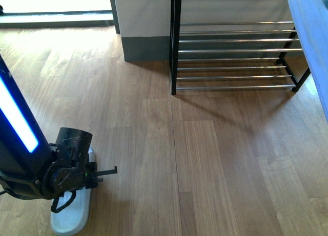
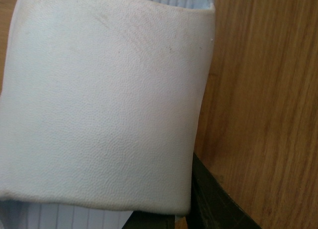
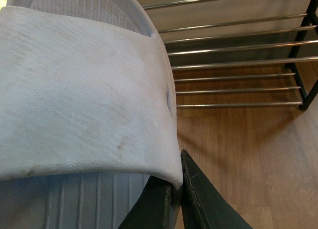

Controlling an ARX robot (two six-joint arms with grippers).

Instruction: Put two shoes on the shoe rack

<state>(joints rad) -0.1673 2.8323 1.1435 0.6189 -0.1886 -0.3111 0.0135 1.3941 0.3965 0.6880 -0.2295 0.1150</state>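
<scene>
Wall corner (image 1: 146, 41) flanks shoe rack (image 1: 236, 67) while right claw (image 3: 178, 177) grips slide (image 3: 84, 90).

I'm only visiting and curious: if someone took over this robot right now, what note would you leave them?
Right gripper: shut on the strap edge of one pale slide, lifted close to the shoe rack.
Left gripper: down at the other slide, which lies on the floor. Its fingers sit either side of the strap edge, and have just shut on it.
Done: nothing on the visible rack rods yet.
Left: set both slides on the rack.
</scene>
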